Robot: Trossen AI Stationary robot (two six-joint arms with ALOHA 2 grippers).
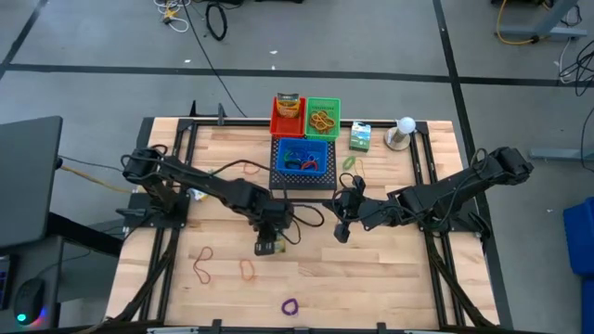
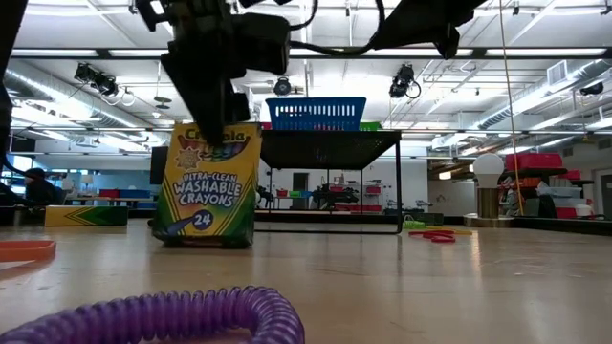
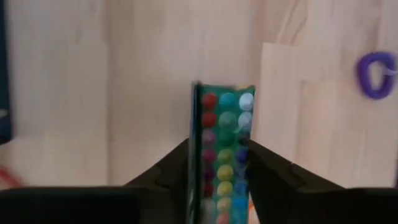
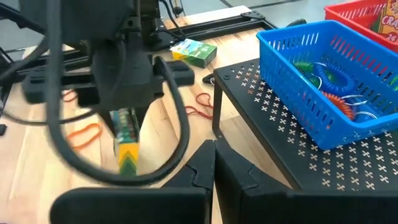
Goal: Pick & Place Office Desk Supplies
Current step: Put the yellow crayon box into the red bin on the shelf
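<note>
A yellow-green crayon box [image 2: 208,186] stands upright on its bottom end on the wooden table [image 1: 390,278], left of centre [image 1: 269,246]. My left gripper [image 3: 221,186] comes down on its top end [image 2: 215,119], shut on it. My right gripper [image 4: 214,162] hangs shut and holding nothing over the table's middle [image 1: 341,232], right of the box and just in front of the black stand. In the right wrist view the box [image 4: 126,140] shows under the left arm. My left gripper pinches the crayon box at its top end [image 3: 222,124] between its two fingers [image 3: 177,171], one on each broad face. The fingers come from above, pointing steeply down. The box stands upright with its bottom on the table.
A blue basket [image 1: 303,160] of coloured loops sits on a black perforated stand [image 4: 280,143], with red [image 1: 288,113] and green [image 1: 323,115] bins behind it. A green-white box [image 1: 360,136] and white ball [image 1: 405,127] are far right. Rubber bands [image 1: 202,264] and a purple loop [image 1: 290,305] lie near the front.
</note>
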